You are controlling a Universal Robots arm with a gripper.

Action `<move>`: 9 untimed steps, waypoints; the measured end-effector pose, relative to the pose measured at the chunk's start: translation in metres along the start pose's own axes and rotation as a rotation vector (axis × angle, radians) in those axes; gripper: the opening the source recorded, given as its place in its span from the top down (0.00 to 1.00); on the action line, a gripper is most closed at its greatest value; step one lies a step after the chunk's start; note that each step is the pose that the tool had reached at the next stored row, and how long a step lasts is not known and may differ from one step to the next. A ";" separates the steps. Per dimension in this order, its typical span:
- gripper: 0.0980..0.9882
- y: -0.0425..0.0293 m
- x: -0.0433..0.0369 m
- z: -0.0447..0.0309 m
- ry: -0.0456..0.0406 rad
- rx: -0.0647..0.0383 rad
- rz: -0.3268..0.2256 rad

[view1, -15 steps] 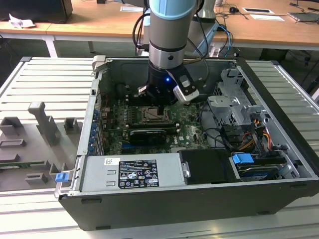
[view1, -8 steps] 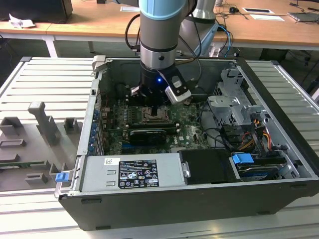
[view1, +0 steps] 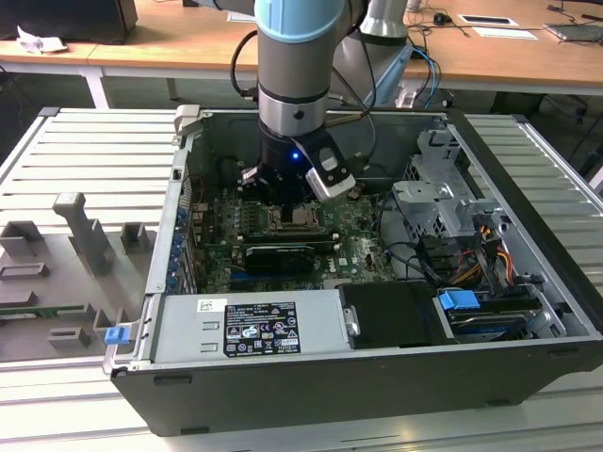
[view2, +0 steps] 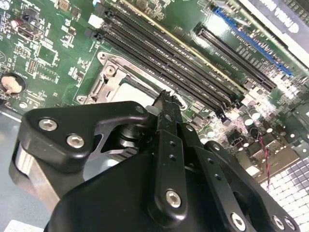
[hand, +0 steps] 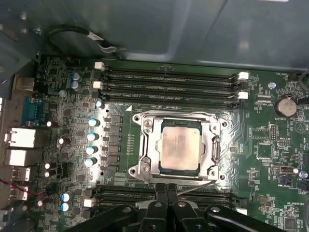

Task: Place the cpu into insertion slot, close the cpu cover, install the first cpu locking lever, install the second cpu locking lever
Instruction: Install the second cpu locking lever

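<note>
- Two black fingers (hand: 166, 203) of the gripper (hand: 167, 189) are seen pressed together, tips meeting with nothing between them, in both wrist views.
- The closed tips are poised just beside one edge of the cpu cover (hand: 181, 147), by a thin metal lever (hand: 200, 186) that runs along that edge.
- The cpu (hand: 180, 149) is seated in the insertion slot (hand: 145, 166), its pale metal face showing through the cover's cut-out.
- The cover is lying flat over the chip.
- Long black memory slots (hand: 171, 87) are ranged on the far side of the socket, on the green board (hand: 270, 154).
- In the exterior view, the arm (view1: 294, 75) is reaching down into an open computer case (view1: 528, 245) on a slatted table (view1: 85, 160).
</note>
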State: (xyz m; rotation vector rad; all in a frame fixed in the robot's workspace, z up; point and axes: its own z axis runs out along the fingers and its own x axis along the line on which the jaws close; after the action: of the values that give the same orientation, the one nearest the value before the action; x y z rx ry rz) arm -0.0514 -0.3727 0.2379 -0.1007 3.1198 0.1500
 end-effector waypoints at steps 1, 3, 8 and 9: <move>0.99 -0.0009 0.0003 0.0000 -0.0001 -0.001 0.000; 0.99 -0.0034 0.0021 -0.0001 -0.0004 -0.005 0.000; 0.99 -0.0053 0.0100 0.0069 -0.0009 -0.015 -0.002; 0.99 -0.0054 0.0102 0.0089 -0.0008 -0.015 -0.002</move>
State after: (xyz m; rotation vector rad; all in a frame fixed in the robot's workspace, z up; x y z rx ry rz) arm -0.0611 -0.3779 0.2284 -0.1040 3.1181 0.1737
